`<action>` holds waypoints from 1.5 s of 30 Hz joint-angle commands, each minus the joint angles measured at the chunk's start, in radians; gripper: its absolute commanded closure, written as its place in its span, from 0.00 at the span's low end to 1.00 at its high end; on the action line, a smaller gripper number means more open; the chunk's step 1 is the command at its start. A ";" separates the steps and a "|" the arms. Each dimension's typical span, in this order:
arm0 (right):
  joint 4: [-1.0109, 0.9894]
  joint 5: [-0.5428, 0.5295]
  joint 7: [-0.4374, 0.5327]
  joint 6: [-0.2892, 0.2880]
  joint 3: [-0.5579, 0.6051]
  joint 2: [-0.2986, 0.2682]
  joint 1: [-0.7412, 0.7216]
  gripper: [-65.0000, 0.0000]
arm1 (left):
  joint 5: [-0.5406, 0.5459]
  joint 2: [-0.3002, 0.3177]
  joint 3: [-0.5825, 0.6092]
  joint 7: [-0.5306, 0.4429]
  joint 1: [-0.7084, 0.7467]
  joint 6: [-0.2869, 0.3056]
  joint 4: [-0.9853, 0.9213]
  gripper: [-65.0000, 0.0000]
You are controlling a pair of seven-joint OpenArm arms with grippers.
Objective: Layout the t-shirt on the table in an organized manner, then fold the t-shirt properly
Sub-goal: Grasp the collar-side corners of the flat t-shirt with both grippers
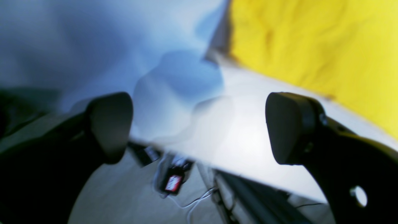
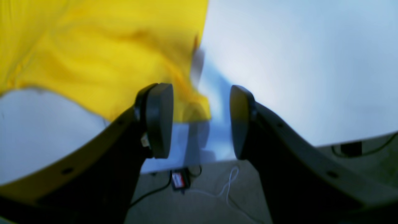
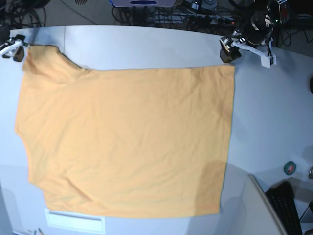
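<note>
Orange-yellow t-shirt (image 3: 127, 142) spread flat on the white-grey counter (image 3: 274, 122), covering most of its middle; fabric shows fine creases, one sleeve (image 3: 46, 66) reaching the far left corner. Left gripper (image 1: 199, 127) beside the shirt's far right corner, fingers (image 1: 287, 127) spread wide, holding nothing. Right gripper (image 2: 200, 119) above the sleeve's corner, fingers (image 2: 160, 119) parted, cloth not clamped.
</note>
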State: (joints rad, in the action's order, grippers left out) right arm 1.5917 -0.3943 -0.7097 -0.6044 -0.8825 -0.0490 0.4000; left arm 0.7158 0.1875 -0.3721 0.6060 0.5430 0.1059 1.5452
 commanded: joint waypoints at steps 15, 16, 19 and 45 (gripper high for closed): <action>-0.136 -0.009 0.017 -0.016 -0.017 -0.021 -0.043 0.57 | 0.006 0.010 0.064 -0.004 -0.172 0.004 -0.099 0.44; -0.150 -0.010 0.017 -0.016 -0.030 -0.021 -0.059 0.56 | 0.006 0.010 0.074 -0.004 -0.179 0.004 -0.107 0.48; -0.196 -0.012 0.017 -0.018 -0.063 -0.022 -0.095 0.56 | 0.008 0.007 0.089 -0.005 -0.192 0.004 -0.128 0.52; -0.382 -0.007 0.011 -0.094 -0.057 -0.070 -0.171 0.76 | 0.005 0.011 0.089 -0.005 -0.192 0.004 -0.133 1.00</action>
State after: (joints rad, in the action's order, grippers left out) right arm 1.1973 -0.3931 -0.7071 -0.6903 -0.9340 -0.1005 0.2234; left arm 0.7139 0.1909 -0.2802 0.6094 0.3496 0.1055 1.4002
